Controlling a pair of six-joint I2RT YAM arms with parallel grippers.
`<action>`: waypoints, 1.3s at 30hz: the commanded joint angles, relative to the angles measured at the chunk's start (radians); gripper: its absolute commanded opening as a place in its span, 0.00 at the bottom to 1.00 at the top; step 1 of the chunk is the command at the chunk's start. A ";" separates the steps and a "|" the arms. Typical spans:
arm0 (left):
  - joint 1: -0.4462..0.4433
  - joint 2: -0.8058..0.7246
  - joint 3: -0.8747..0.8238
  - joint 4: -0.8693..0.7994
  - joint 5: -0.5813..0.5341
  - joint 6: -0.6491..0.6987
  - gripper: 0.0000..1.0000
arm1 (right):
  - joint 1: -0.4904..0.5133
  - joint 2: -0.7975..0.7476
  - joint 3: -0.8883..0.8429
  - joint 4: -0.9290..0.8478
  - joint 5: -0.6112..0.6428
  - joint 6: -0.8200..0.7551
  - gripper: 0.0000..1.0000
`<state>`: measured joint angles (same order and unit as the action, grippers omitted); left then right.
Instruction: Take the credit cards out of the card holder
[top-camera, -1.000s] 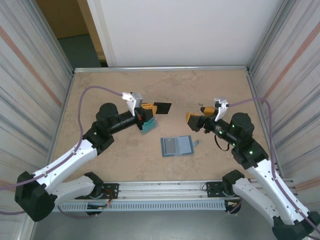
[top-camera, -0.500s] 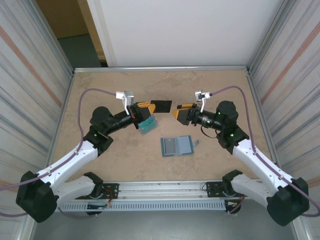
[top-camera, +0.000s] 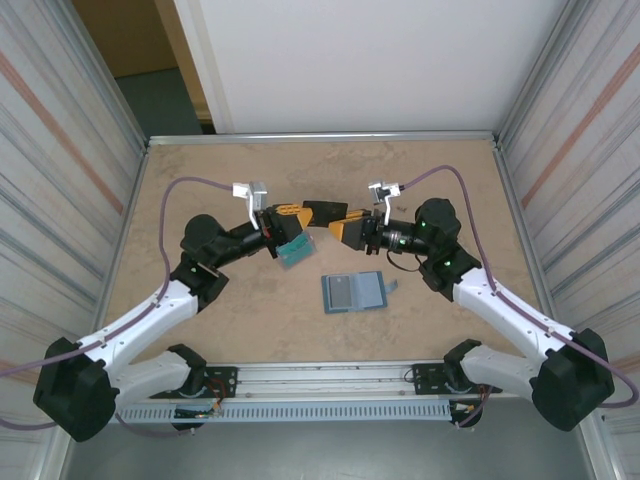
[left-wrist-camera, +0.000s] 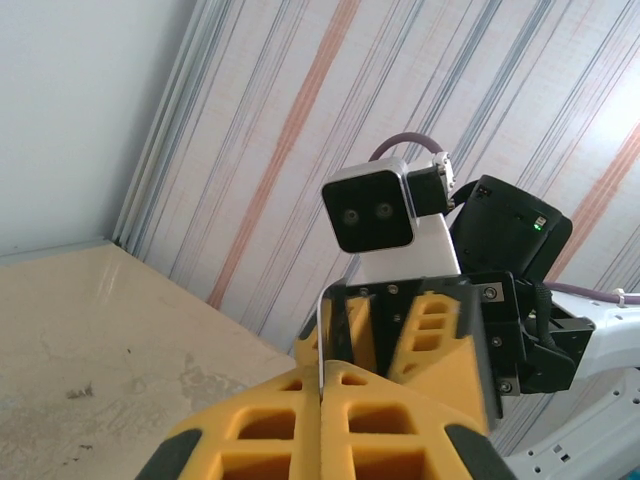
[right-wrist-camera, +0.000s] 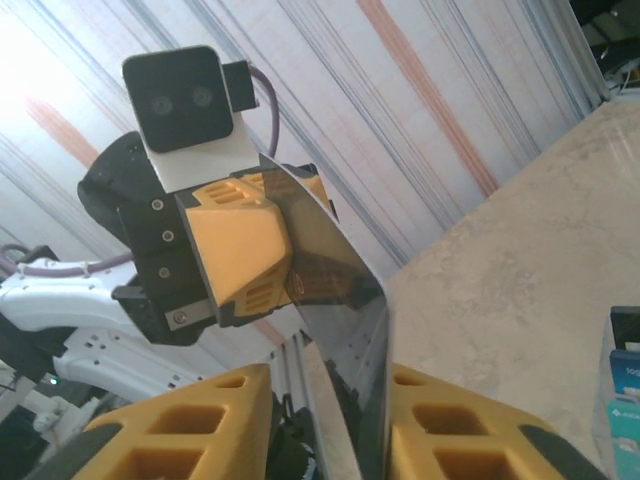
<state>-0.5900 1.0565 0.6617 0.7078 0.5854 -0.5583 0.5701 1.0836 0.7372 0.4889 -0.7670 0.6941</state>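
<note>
A black card (top-camera: 322, 212) is clenched in the left jaws above the worktop (top-camera: 210, 175), its free end flanked by the spread right jaws.

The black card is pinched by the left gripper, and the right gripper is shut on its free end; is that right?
No: the right gripper is open, fingers either side of the black card, as the right wrist view shows. The left gripper does pinch it.

Place: robot lab test cell
Bench: beige stone-patterned bench (top-camera: 200, 180), metal-edged
Walls: striped panels left (top-camera: 60, 150) and right (top-camera: 585, 130); white board (top-camera: 350, 60) far
Mounting: slotted aluminium rail (top-camera: 330, 378) along near edge
</note>
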 joint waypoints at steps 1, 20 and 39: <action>0.001 0.006 -0.010 0.035 0.019 -0.011 0.00 | 0.007 -0.007 0.033 0.054 -0.015 -0.019 0.14; 0.002 -0.072 0.270 -0.720 0.006 0.397 0.99 | 0.014 -0.130 0.111 -0.519 0.018 -0.364 0.00; -0.093 0.233 0.746 -1.427 0.160 0.793 0.79 | 0.025 -0.163 0.152 -0.768 -0.049 -0.584 0.00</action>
<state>-0.6697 1.2606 1.3460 -0.5842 0.6853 0.1555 0.5900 0.9268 0.8547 -0.2459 -0.7795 0.1474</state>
